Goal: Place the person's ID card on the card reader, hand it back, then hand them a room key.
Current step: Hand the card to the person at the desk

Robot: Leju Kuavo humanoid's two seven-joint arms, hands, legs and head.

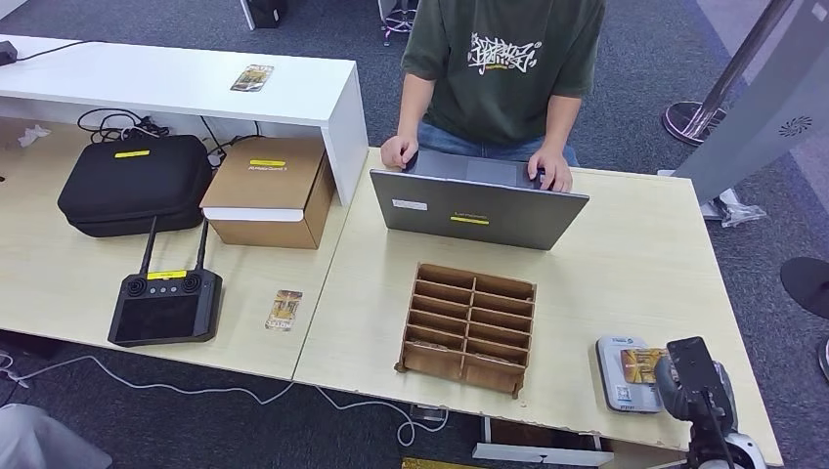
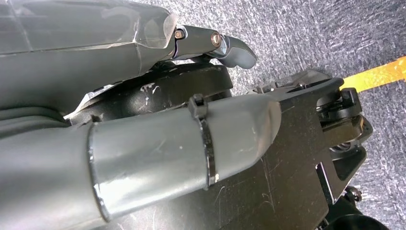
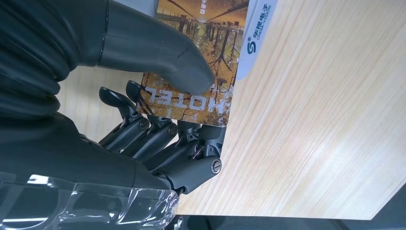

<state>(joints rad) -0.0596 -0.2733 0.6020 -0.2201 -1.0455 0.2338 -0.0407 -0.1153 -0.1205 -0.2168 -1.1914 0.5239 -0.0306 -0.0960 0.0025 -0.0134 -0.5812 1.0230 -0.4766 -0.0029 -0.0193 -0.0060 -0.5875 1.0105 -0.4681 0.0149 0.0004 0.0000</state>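
While the person (image 1: 503, 68) types at the laptop (image 1: 476, 208), the right hand (image 3: 158, 129) pinches the card (image 3: 201, 62) between thumb and fingers over the card reader (image 1: 621, 374) at the table's (image 1: 635, 264) near right, apparently for scanning. The left hand (image 2: 210, 43) is open.

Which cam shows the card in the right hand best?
Right wrist view: the card is close up, thumb on top, fingers beneath, lying over the card reader. Head view shows it small on the reader, beside the right hand. Left wrist view adds nothing about it.
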